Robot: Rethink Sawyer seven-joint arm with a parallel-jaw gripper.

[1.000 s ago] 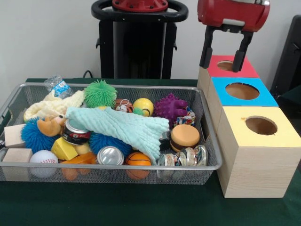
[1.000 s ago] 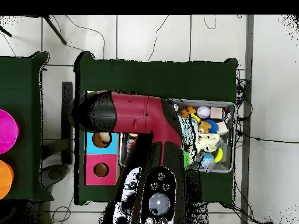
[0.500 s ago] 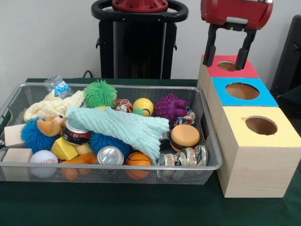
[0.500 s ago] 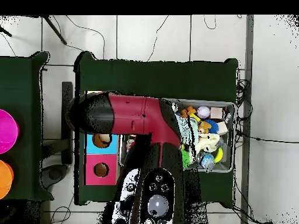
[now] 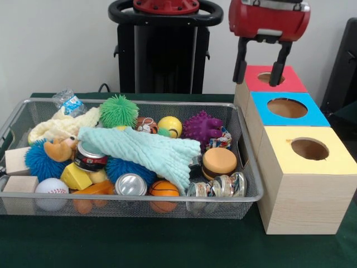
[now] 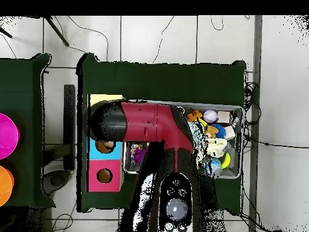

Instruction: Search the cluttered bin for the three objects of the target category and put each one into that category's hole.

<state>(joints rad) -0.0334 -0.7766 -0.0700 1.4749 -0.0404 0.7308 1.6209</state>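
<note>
The wire-mesh bin sits on the green table, full of toys; in the overhead view its rim shows to the right of the arm. A small white cloth with coloured dots peeks out beside the purple spiky ball; I see no other dotted cloths. The yellow-topped box stands nearest the camera on the right, its round hole uncovered. My gripper hangs open and empty high above the yellow-topped box, by the bin's right side. In the overhead view the arm hides the gripper.
The blue-topped box and red-topped box stand in a row behind the yellow one. A large mint-green cloth drapes over the bin's middle. A cream knitted cloth, cans, balls and wooden blocks crowd the bin.
The gripper has moved a little to the left in the front view, from over the yellow box towards the bin. It stays open and empty.
</note>
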